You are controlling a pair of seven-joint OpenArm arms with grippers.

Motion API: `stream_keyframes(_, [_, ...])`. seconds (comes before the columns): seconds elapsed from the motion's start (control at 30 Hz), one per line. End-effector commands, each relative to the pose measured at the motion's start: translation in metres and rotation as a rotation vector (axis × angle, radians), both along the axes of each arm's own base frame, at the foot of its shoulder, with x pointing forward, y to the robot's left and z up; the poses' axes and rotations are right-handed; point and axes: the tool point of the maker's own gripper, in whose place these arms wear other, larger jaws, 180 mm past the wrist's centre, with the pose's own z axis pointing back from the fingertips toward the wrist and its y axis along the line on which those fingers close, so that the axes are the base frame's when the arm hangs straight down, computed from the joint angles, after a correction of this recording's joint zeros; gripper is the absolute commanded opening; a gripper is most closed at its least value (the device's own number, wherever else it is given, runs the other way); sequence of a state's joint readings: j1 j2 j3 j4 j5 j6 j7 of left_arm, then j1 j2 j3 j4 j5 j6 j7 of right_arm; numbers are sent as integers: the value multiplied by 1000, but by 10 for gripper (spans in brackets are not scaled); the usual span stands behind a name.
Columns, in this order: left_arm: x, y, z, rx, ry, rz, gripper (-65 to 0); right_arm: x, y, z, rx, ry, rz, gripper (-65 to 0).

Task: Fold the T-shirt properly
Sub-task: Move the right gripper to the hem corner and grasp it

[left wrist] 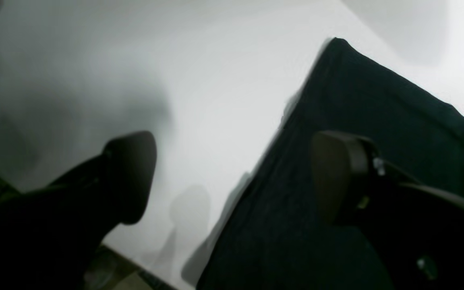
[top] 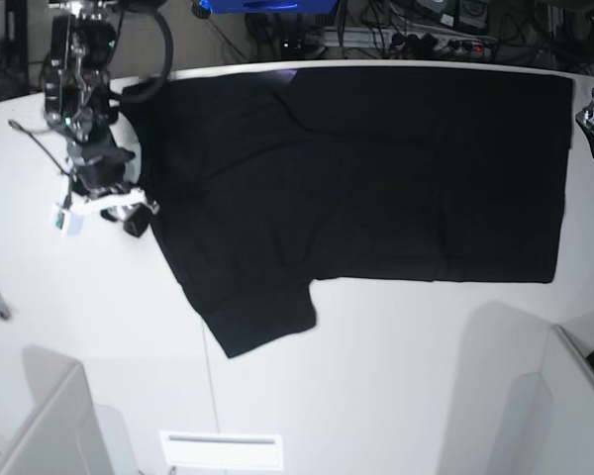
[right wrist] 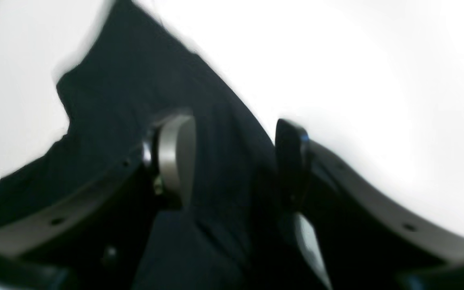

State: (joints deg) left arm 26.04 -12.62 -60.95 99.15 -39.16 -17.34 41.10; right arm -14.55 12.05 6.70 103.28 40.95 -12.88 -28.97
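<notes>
Your table (top: 376,376) carries the shirt (top: 376,168) lying flat, plain side up, filling its far half; you have one side folded in with its sleeve, so the other side and the rest are left. Your right gripper (right wrist: 236,161) hangs over the collar-end edge, jaws spread and gripping nothing. Your left gripper (left wrist: 232,177) straddles the hem edge, spread as well, one finger (left wrist: 336,173) above cloth.

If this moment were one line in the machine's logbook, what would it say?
T-shirt: lying flat, plain side up, one side folded in | left end effector: open, at hem edge | right end effector: open, at collar-end edge | table: white
</notes>
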Motion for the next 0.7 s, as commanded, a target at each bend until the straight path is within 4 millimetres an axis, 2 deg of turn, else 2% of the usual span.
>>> stream_keyframes(0.0, [9,6,19,46,-43,-14,-74,18,1,9,-12,-40,19,-336])
stream_keyframes(0.17, [11,7,19,44,-49,-9,-74,70,18,-5,-26,19,110,-332])
stream_keyframes(0.4, [4,15,14,105,25,2,-74,131,32,-4,-45,47,156,-314])
stream_keyframes(0.53, [2,17,15,113,28,8,-74,154,33,-13,-76,102,171,-233])
stream_keyframes(0.63, [2,17,15,113,28,8,-74,167,48,-20,-89,119,255,-222])
stream_keyframes(0.67, [2,17,15,113,28,8,-74,170,46,-22,-91,128,268,-222])
